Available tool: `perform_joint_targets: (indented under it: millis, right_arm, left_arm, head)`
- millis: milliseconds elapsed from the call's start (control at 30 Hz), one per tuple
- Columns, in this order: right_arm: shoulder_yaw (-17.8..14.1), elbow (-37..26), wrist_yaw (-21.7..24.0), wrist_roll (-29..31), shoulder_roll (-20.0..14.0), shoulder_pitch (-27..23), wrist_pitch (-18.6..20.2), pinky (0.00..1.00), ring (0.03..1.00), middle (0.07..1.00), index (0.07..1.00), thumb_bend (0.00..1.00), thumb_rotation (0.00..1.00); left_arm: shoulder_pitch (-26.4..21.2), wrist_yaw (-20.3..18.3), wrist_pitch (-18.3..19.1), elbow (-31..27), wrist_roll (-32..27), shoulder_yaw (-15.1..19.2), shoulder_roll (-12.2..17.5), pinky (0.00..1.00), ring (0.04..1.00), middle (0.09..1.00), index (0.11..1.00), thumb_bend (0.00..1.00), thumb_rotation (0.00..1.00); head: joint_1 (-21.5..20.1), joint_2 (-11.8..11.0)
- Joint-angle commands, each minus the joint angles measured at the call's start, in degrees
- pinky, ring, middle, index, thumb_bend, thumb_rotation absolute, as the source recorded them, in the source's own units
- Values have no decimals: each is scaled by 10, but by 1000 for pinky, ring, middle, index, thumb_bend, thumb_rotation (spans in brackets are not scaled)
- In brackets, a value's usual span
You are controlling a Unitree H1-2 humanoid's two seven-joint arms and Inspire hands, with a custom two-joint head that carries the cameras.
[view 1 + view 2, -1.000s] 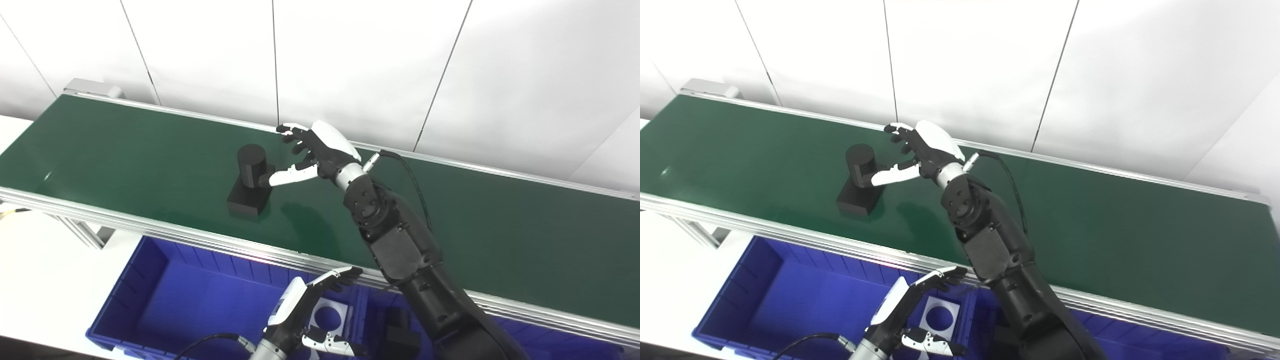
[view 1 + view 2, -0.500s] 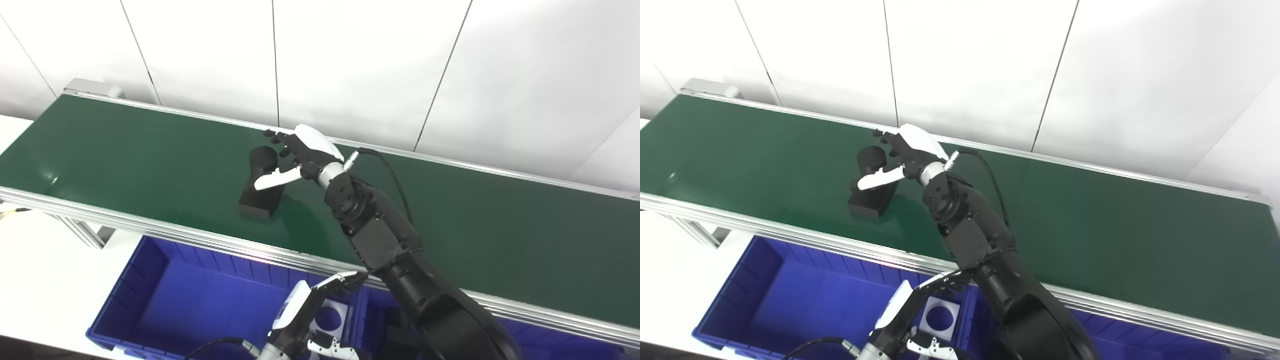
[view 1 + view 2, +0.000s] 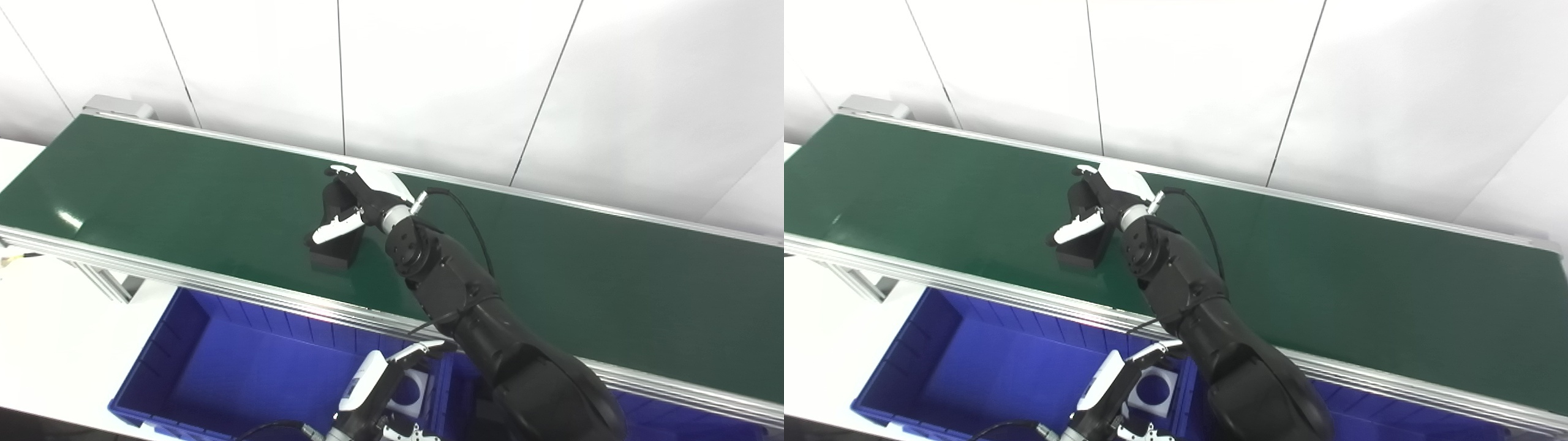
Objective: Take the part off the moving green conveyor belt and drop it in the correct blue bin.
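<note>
White wall panels are seen behind the long green conveyor belt (image 3: pixel 153 184). On it lies the black part, a cylinder on a square base (image 3: pixel 331 236), and the right hand (image 3: pixel 358 205) is about its cylinder, though a firm clamp cannot be told. Whether the part is yet held is left open; making sure of the grip is called for next. Below the belt, the blue plastic bin (image 3: pixel 245 367) is seen, and the left hand (image 3: pixel 380 392) is held over it, fingers apart, beside a white holed block (image 3: pixel 1151 392).
</note>
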Motion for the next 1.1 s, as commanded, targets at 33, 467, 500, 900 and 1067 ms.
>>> perform_joint_targets:
  millis: [33,467,500,900,1067]
  right_arm:
    - [-4,-5,-29,4,26,-22,-41,460,541,558,776,568,20]
    - [-1,-29,-85,-12,8,-7,-33,290,406,509,503,510,0]
    - [-1,-31,-90,-12,6,-5,-34,281,403,504,510,509,0]
    - [-18,-268,-82,-11,-54,105,-12,245,359,449,545,507,0]
    - [-36,-422,-48,-14,-84,174,48,210,363,451,521,508,0]
  left_arm:
    - [-7,12,-22,-15,6,2,-7,683,762,810,777,901,229]
    - [-14,1,-22,-22,-24,-1,5,580,674,747,756,926,248]
    - [-13,-2,-22,-23,-24,1,6,580,676,748,763,931,267]
    - [-21,3,-22,-25,2,8,17,691,751,806,823,952,474]
    - [-25,11,-22,-29,1,1,30,731,779,825,830,932,467]
  head:
    - [-1,0]
    - [-15,0]
    - [-16,-1]
    - [-50,11]
    - [-77,20]
